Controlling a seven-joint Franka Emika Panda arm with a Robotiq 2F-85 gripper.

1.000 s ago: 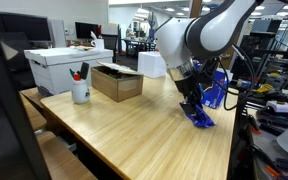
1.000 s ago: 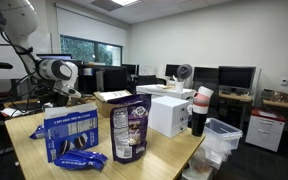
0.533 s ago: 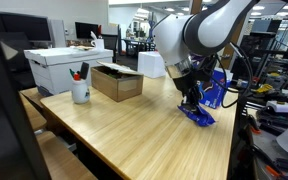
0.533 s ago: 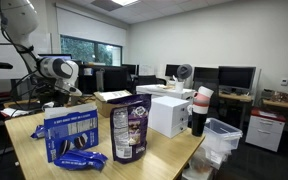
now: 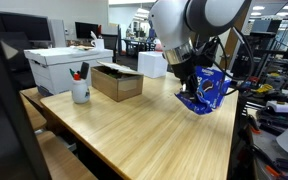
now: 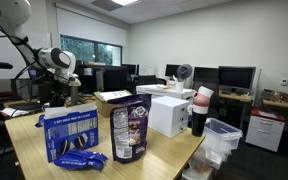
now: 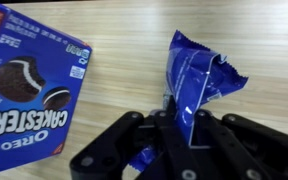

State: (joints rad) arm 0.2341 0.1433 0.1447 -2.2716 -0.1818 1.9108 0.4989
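Fingers clenched on one blue packet, pinching its upper part. Packet is off the surface, in the air above its far right part, beside the arm.

Orientation: in the wrist view the packet's long axis runs from the fingers straight away toward the top of the frame. The free end is crumpled and flares right. In an exterior view the blue packet sits tilted. Its long axis slants down to the right, and the low corner is under the fingers.

View differences:
- The wrist view shows the pinch itself and an Oreo Cakesters box standing upright just left of the packet, print showing.
- An exterior view shows the cardboard box, white lidded box and white mug with pens, all well apart from the packet. The Oreo box is in sight there, behind the packet.
- The opposite exterior view has the Oreo Cakesters box in the foreground, hiding the grip. Only the arm shows above it, so the held packet cannot be made out.
- That view also shows a purple snack bag, a second blue wrapper lying in front of the box, a small white box and a clear bin.

Counts: 1 held packet, 1 loose blue wrapper, 1 Oreo box, 1 purple bag, 1 cardboard box, 2 white boxes, several mugs, 1 bin.
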